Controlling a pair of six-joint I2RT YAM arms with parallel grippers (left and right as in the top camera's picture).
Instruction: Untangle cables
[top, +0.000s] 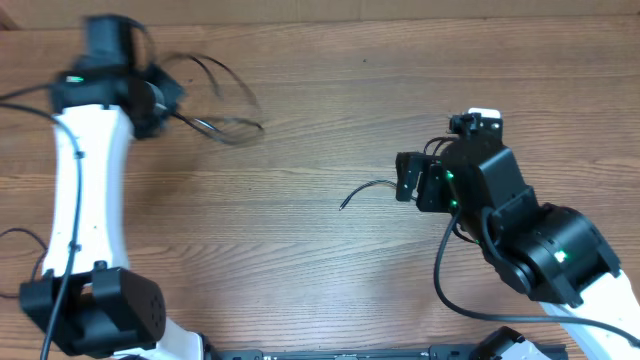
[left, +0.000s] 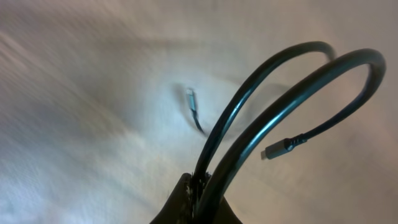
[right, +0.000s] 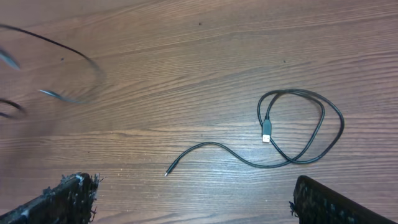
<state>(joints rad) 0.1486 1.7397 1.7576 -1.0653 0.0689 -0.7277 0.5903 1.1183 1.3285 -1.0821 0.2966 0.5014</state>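
"Where does my right claw stand?"

"Wide open, holding nothing. The loose cable lies flat just ahead of it, with its loop to the right and its thin tail running left."

"And my left claw?"

"Far off, pinching the other cables. My right arm is nearer, wrist tipped down."

Black cables — one looped flat on the table, others blurred aloft

cables at the left tool are motion-blurred; the right arm hides most of another cable.
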